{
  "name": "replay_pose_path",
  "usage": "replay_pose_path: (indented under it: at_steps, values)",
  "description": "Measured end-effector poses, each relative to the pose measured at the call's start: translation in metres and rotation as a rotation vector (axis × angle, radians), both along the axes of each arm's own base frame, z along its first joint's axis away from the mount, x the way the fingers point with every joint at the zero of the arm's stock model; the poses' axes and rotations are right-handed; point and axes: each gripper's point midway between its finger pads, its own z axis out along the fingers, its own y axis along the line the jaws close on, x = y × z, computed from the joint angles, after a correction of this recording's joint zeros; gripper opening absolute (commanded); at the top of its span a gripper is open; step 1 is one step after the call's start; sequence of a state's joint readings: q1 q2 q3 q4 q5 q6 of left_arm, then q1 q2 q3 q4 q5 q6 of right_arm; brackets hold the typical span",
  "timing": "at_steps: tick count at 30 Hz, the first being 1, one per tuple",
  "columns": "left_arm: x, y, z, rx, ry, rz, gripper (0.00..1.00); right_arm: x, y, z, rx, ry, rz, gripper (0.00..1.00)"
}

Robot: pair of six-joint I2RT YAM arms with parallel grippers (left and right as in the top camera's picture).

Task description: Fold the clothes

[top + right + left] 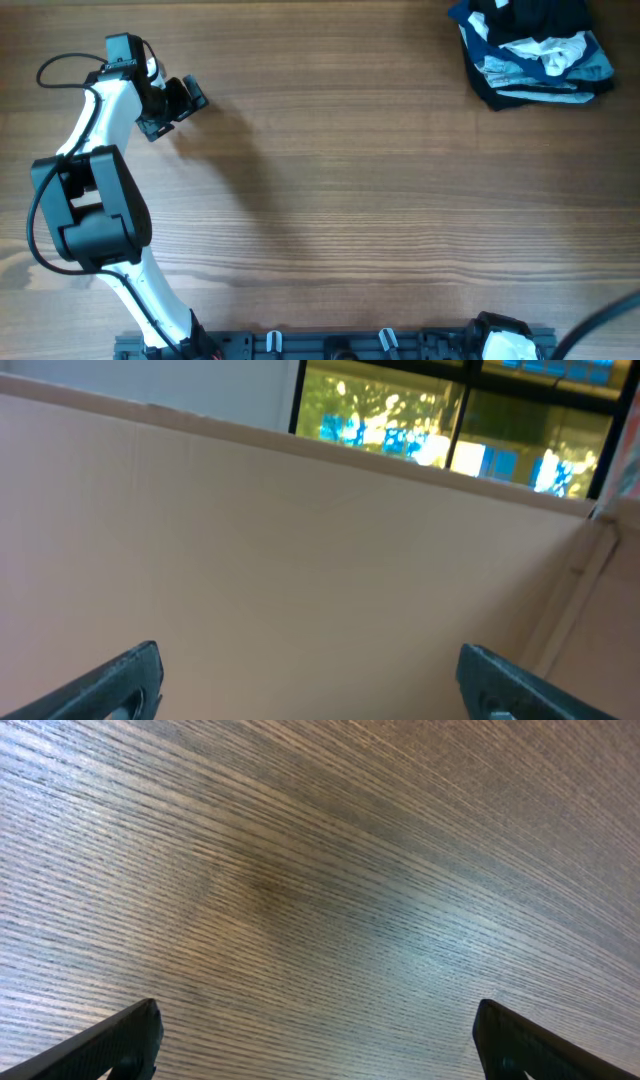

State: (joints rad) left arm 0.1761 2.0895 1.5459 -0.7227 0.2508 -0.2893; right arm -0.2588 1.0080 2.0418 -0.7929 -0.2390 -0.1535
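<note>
The heap of dark navy, pale blue and white clothes (530, 50) is sitting at the far right corner of the brown wood-grain table (350, 200), partly running out of the overhead view. It is looking layered but rumpled, and I cannot tell whether it is a finished stack or a pile waiting to be worked. No garment is lying spread out anywhere else on the table, so I am judging that no fold is under way right now.

The left gripper (180, 103) is reaching out over the far left of the table, well apart from the clothes, with its jaws standing wide apart over bare wood and carrying nothing. The right gripper (305, 660) is pointing up and away from the table, facing a plain beige panel (250, 540) and a bright window (450, 420); its jaws are likewise spread wide and empty.
</note>
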Motion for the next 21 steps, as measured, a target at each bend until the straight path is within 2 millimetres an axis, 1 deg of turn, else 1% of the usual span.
replay_pose_path:
  at_steps: [2,3,4,5,6,7,8,9,10,11,13,15,16,17,21]
  values:
    - [-0.001,0.0,0.0,0.0,0.003,0.0,1.0,-0.021,-0.001,-0.036,-0.029,0.077,-0.049,1.0]
    - [0.0,0.0,0.0,0.001,0.001,0.0,1.0,-0.03,-0.003,-0.068,-0.048,0.142,-0.08,1.0]
    - [0.0,0.0,0.0,0.002,-0.001,0.0,1.0,-0.032,-0.006,-0.103,-0.061,0.193,-0.097,1.0]
    - [0.0,0.0,0.0,0.002,0.002,0.0,1.0,-0.03,-0.006,-0.122,-0.071,0.206,-0.099,1.0]
    - [0.0,0.0,0.001,0.003,-0.002,-0.001,1.0,-0.024,-0.005,-0.141,-0.082,0.203,-0.084,1.0]
    - [0.0,0.0,0.0,0.004,-0.001,-0.002,1.0,-0.016,-0.001,-0.172,-0.09,0.227,-0.048,1.0]
    - [0.0,0.0,0.0,0.005,-0.001,-0.002,1.0,-0.001,0.005,-0.208,-0.101,0.242,0.006,1.0]
    - [0.0,0.0,0.0,0.004,-0.002,-0.002,1.0,0.011,0.015,-0.234,-0.115,0.231,0.077,1.0]
    - [0.0,0.0,0.0,0.005,-0.001,-0.003,1.0,0.02,0.028,-0.268,-0.126,0.22,0.16,1.0]
    - [0.0,0.0,0.0,0.005,0.0,-0.003,1.0,0.026,0.035,-0.286,-0.111,0.176,0.205,1.0]
    - [0.0,0.0,0.001,0.005,-0.001,-0.003,1.0,0.03,0.046,-0.335,0.006,0.162,0.275,1.0]
    - [0.0,0.0,0.001,0.004,0.0,-0.003,1.0,0.032,0.043,-0.357,0.057,0.135,0.265,1.0]
    - [0.0,0.0,0.001,0.004,-0.002,-0.003,1.0,0.033,0.036,-0.37,0.118,0.133,0.229,1.0]
    - [0.0,0.0,0.001,0.004,-0.001,-0.003,1.0,0.037,0.026,-0.386,0.196,0.145,0.183,1.0]
    - [0.0,0.0,0.001,0.005,0.0,-0.003,1.0,0.048,0.014,-0.43,0.314,0.224,0.125,1.0]
